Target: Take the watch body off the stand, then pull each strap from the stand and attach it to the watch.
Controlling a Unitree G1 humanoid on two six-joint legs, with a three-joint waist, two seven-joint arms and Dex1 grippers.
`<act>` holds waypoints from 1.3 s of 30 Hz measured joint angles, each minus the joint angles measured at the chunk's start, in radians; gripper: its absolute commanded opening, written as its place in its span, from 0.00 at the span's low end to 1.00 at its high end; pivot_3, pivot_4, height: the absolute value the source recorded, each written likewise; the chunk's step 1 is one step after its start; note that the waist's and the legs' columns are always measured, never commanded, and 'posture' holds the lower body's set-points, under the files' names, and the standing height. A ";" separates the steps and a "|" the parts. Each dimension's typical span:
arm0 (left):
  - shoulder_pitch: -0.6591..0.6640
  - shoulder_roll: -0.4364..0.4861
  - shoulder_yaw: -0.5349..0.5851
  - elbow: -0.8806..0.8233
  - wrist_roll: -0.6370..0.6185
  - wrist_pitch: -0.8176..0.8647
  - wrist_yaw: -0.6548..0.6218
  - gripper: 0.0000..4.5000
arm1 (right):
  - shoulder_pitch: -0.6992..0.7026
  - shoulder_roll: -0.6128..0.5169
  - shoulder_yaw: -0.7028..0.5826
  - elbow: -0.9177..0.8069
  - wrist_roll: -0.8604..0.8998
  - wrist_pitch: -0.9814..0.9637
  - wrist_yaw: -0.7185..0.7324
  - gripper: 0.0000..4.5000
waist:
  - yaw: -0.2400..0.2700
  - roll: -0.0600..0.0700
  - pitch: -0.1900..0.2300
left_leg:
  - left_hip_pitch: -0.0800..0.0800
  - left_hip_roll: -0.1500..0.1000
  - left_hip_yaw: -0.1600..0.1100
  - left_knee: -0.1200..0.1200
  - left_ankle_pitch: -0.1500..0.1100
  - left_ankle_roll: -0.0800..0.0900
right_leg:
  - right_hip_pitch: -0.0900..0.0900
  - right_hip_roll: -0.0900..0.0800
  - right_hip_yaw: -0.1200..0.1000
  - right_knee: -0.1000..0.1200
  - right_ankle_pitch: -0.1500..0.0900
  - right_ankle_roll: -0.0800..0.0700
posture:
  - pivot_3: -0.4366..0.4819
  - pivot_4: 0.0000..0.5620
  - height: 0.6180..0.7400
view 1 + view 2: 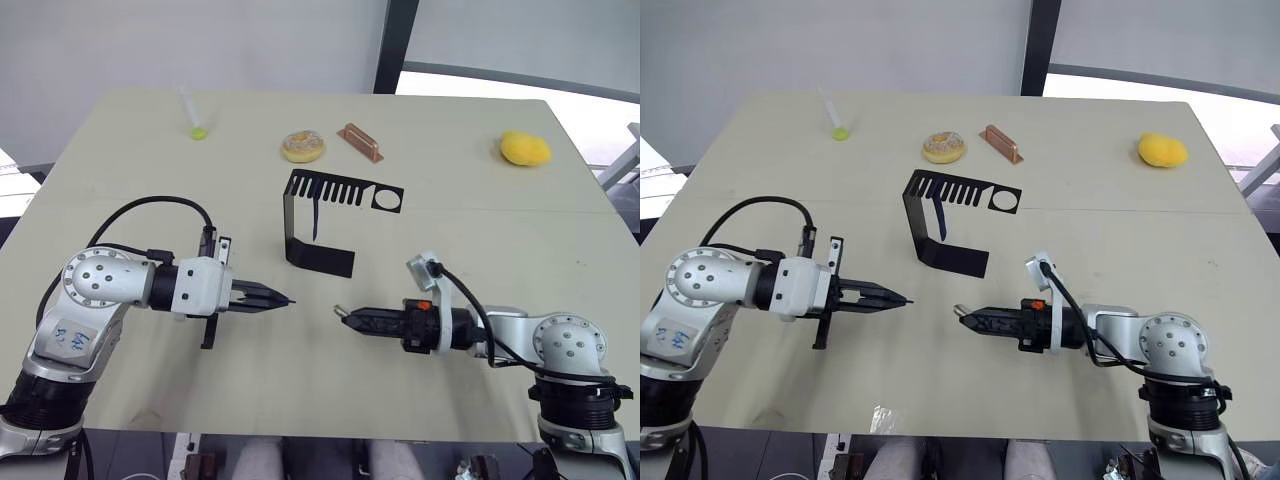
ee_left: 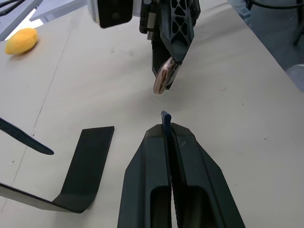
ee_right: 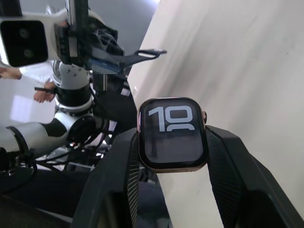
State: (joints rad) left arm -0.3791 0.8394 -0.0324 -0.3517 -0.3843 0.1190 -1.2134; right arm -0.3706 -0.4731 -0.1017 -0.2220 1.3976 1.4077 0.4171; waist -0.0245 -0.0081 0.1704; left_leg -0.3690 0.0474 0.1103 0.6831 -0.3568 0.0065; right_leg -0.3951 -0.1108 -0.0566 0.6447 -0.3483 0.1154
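Note:
The watch body, its black screen showing white digits, sits clamped between the fingers of my right gripper, low over the table's front middle. My left gripper faces it a short gap away, shut on a navy strap whose tip pokes out past the fingertips. Behind both grippers the black C-shaped stand stands on the table. A second strap hangs from its slotted top plate.
Along the far side lie a doughnut, a copper-coloured bar, a yellow lemon-like object at the right and a clear syringe with a green tip at the left. Cables loop off both wrists.

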 measured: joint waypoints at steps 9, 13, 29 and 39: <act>-0.057 -0.006 -0.089 -0.030 0.063 0.031 0.011 0.00 | -0.022 0.004 0.032 0.028 -0.001 0.007 -0.014 0.34 | -0.001 0.000 0.000 | 0.000 0.000 0.000 0.000 0.000 0.000 | 0.000 0.000 -0.007 0.000 0.000 0.000 | 0.48 0.27 1.00; -0.068 -0.018 -0.113 -0.030 0.084 0.032 0.012 0.00 | -0.022 0.007 0.040 0.028 -0.001 0.007 -0.025 0.34 | -0.001 0.000 0.000 | 0.000 0.000 0.000 0.000 0.000 0.000 | 0.000 0.000 -0.008 0.000 0.000 0.000 | 0.48 0.27 1.00; -0.069 -0.039 -0.145 -0.029 0.116 0.010 0.003 0.00 | -0.012 0.016 0.052 0.022 -0.001 -0.011 -0.082 0.34 | 0.000 0.000 0.000 | 0.000 0.000 -0.001 0.000 0.000 0.000 | 0.000 0.000 -0.008 0.000 0.000 0.000 | 0.48 0.27 1.00; -0.064 -0.033 -0.146 -0.027 0.144 0.009 0.000 0.00 | -0.012 0.016 0.053 0.022 -0.001 -0.013 -0.083 0.34 | 0.000 0.000 0.000 | -0.001 0.000 -0.001 0.000 0.000 0.000 | 0.000 0.000 -0.008 0.000 0.000 0.000 | 0.48 0.27 1.00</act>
State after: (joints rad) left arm -0.4432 0.8064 -0.1780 -0.3786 -0.2400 0.1277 -1.2130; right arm -0.3828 -0.4567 -0.0492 -0.1997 1.3966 1.3947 0.3338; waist -0.0248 -0.0081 0.1704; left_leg -0.3696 0.0475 0.1096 0.6832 -0.3567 0.0066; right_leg -0.3950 -0.1110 -0.0646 0.6443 -0.3482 0.1156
